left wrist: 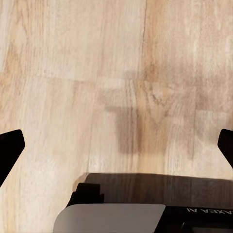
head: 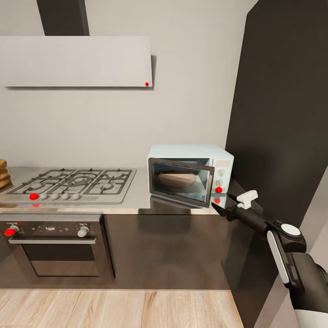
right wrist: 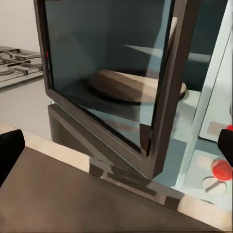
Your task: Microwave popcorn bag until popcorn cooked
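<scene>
Partial lettering "AXEA AI" shows, inverted, on the robot body. The right gripper (head: pixel 217 208), fingers spread and empty, hovers by the pale mint-white microwave (head: pixel 191 173) on the grey metallic desk (head: pixel 136 200), door ajar. The left gripper (left wrist: pixel 116 145) looks spread above the wooden floor (left wrist: pixel 73 58). The brown shape inside may be the turntable.

Steel hob (head: pixel 73 184); oven (head: pixel 54 246); hood (head: pixel 75 61)
</scene>
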Tool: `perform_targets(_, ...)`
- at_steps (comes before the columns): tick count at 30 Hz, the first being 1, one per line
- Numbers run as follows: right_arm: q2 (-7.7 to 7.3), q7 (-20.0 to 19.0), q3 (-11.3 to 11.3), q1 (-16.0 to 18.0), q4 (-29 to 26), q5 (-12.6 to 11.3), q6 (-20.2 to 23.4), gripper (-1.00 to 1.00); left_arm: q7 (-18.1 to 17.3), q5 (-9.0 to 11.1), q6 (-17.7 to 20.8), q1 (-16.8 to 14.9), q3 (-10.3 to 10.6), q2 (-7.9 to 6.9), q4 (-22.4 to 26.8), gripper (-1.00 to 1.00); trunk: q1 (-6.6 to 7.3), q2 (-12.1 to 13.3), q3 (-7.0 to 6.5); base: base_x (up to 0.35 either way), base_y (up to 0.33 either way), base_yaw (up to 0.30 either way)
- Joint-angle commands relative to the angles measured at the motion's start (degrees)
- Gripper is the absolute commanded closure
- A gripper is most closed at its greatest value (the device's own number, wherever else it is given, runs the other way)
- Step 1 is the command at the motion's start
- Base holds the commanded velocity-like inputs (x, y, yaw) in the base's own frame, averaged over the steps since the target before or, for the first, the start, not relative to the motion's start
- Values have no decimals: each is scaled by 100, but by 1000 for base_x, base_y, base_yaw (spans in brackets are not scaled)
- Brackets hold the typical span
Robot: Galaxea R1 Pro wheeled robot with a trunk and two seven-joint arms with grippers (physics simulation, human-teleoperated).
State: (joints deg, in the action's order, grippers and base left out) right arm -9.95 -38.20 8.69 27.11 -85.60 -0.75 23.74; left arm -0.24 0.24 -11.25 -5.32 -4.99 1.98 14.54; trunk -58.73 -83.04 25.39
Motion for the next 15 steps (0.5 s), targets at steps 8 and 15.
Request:
perform_targets(8, 2, 21, 10, 6, 164, -4, 52, -100, -3, 2, -19, 3, -37, 4, -4, -100, 0, -3, 6, 89, -86, 0)
perform_targets(15, -14, 29, 17, 5, 216, -3, 52, -100, -3, 41, -19, -4, -48, 4, -4, -100, 0, -3, 6, 164, -1, 0)
